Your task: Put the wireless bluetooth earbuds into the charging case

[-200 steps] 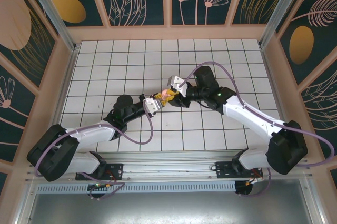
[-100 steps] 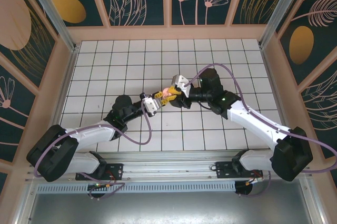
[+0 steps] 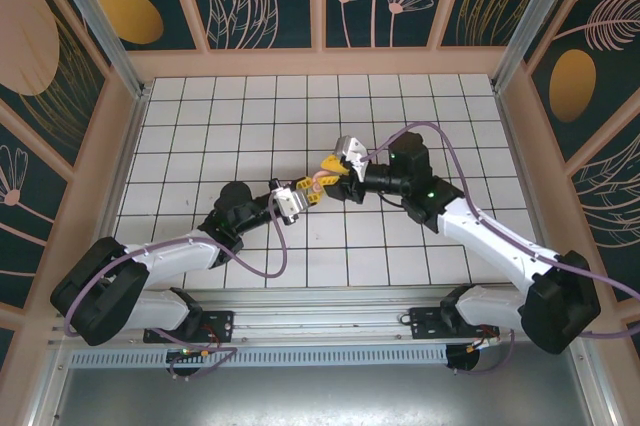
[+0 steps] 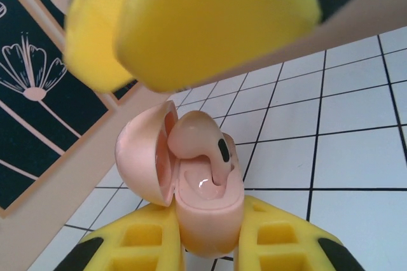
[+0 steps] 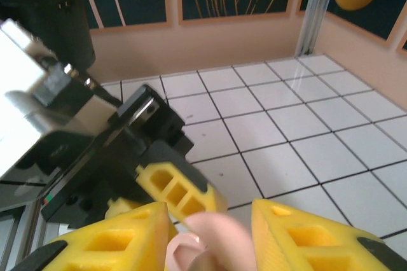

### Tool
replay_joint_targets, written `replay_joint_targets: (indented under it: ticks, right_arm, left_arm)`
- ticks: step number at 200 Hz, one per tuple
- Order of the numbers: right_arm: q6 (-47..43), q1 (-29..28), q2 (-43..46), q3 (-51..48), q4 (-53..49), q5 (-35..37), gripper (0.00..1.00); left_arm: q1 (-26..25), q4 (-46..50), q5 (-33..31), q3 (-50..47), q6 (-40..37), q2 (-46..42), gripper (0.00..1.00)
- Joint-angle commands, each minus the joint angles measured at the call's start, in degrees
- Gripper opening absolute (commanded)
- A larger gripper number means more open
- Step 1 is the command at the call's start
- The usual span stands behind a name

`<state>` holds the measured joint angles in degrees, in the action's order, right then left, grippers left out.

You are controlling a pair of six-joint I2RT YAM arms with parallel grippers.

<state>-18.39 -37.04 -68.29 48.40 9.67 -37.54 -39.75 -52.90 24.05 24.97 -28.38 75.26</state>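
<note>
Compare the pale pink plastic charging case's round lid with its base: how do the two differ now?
The round lid stands swung open to one side, touched by no finger; the base is clamped in the left end effector. The lid's hollow looks empty; the base carries a pale pink earbud with a dark oval spot, standing up out of its well. Both are glossy pale pink plastic.

Over the middle of the surface (image 3: 200,136), close together: left gripper (image 3: 303,189) in from the near left, right gripper (image 3: 328,168) in from the near right, a little farther back. Between the left fingers (image 4: 137,245), upright: charging case (image 4: 205,210), lid open to the left in the left wrist view. Inside the case: one earbud (image 4: 202,140), stem down. Above both in that view, touching neither: right fingers (image 4: 210,16).
</note>
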Motion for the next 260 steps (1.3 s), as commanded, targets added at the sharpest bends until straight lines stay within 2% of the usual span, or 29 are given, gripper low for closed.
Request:
replay_joint_targets:
  ticks: [1,77,143,260]
  right_arm:
    - [2.8,0.5,2.7,-1.7,4.8,0.1,0.39]
    - [10.3,1.0,10.8,-9.8,9.3,4.7,0.38]
    - [2.5,-0.2,9.8,-8.8,3.5,2.4,0.36]
    - [-0.9,-0.5,4.8,-6.9,3.7,1.1,0.28]
  left_arm:
    - [-0.3,-1.8,1.7,1.2,1.4,0.1,0.14]
    - [-0.3,-2.4,1.6,1.3,2.5,0.4,0.14]
    - [-0.3,-2.3,2.2,1.4,3.1,0.1,0.14]
    - [-0.3,-1.5,2.3,1.9,2.8,-0.4,0.14]
